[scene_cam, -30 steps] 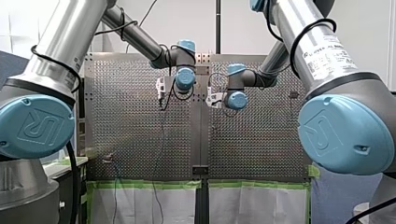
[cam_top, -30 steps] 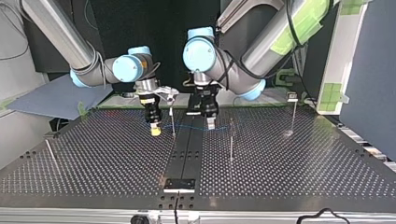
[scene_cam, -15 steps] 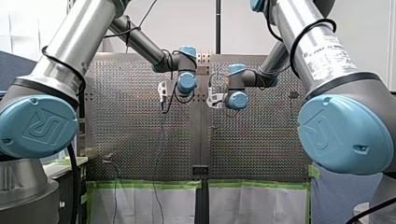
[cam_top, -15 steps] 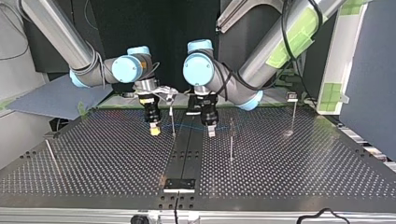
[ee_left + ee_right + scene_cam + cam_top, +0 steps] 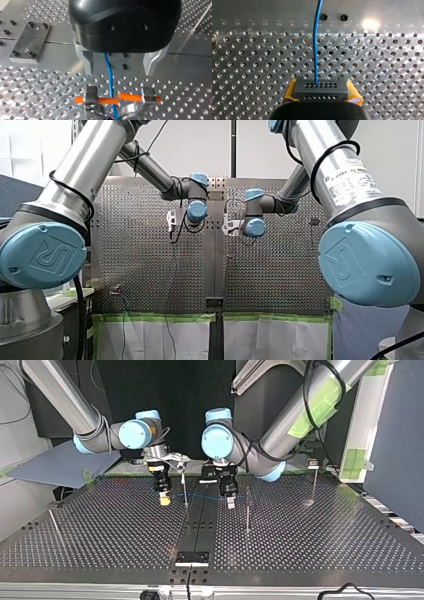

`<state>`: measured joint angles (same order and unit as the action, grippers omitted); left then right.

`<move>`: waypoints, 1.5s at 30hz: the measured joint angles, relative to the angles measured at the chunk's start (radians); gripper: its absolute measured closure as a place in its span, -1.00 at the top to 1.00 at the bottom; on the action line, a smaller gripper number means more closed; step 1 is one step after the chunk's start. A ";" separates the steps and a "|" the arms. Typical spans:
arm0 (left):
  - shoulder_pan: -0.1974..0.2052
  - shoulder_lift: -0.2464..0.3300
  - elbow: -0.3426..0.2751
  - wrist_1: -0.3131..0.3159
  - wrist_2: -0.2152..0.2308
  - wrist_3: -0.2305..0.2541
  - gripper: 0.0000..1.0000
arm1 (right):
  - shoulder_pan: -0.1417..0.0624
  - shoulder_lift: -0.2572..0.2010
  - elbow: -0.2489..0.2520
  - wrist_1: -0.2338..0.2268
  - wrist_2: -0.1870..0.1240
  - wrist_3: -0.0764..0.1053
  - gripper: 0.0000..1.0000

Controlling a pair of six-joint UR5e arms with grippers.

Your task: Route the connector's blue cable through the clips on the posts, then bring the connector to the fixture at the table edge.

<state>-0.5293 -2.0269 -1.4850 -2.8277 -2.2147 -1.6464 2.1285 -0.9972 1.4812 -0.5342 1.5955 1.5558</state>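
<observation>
My right gripper point(image 5: 321, 97) is clamped on the connector point(image 5: 320, 87) — a dark grey block with rows of small holes, pinched between the yellow pads point(image 5: 290, 92) on either side. The blue cable point(image 5: 315, 45) leaves the connector's face midway between those pads and runs straight ahead of the fingers over the perforated table point(image 5: 387, 62). My left gripper point(image 5: 118, 73) hangs with its two metal fingers point(image 5: 88, 61) spread apart. The cable comes out from under the black body and passes between them, nearer one finger than the other and touching neither. Just past the fingertips it crosses a clip point(image 5: 91, 100) whose orange bar point(image 5: 132, 97) lies across the finger gap — whether the cable is seated in the clip or only lies over it I cannot tell. Off to one side of the left fingers a bolted metal plate point(image 5: 30, 41) lies flat on the table. In the top view both grippers point down near each other, with a thin post point(image 5: 184, 491) between them, just beside the right fingers, and another post point(image 5: 247, 510) just beside the left ones. The cable spans faintly from one gripper to the other past the first post. The fixture point(image 5: 191, 558) at the table edge is well apart from both sets of fingers and from the connector.
</observation>
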 joint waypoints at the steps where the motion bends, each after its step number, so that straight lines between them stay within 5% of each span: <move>1: 0.001 -0.001 0.001 0.004 0.001 0.001 0.97 | 0.000 0.000 0.000 0.000 0.000 0.000 -1.00; 17: 0.026 -0.003 0.012 0.030 0.037 0.008 0.97 | 0.001 0.001 0.000 -0.007 0.000 0.001 -1.00; 39: 0.026 -0.003 0.013 0.049 0.024 0.023 0.91 | 0.001 0.001 0.000 -0.005 -0.018 0.000 -1.00; 41: 0.025 -0.003 0.013 0.049 0.022 0.025 0.23 | 0.001 0.001 0.000 -0.005 -0.018 0.000 -1.00; 42: 0.025 -0.003 0.013 0.049 0.022 0.025 0.23 | 0.001 0.001 0.000 -0.005 -0.018 0.000 -1.00; 44: 0.025 -0.003 0.013 0.049 0.021 0.025 -0.55 | 0.001 0.001 0.000 -0.005 -0.018 0.000 -1.00; 45: 0.025 -0.003 0.013 0.049 0.021 0.026 -0.55 | 0.000 0.001 0.000 -0.005 -0.018 0.000 -1.00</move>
<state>-0.5048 -2.0300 -1.4724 -2.7783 -2.1938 -1.6206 2.1289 -0.9966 1.4812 -0.5390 1.5772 1.5557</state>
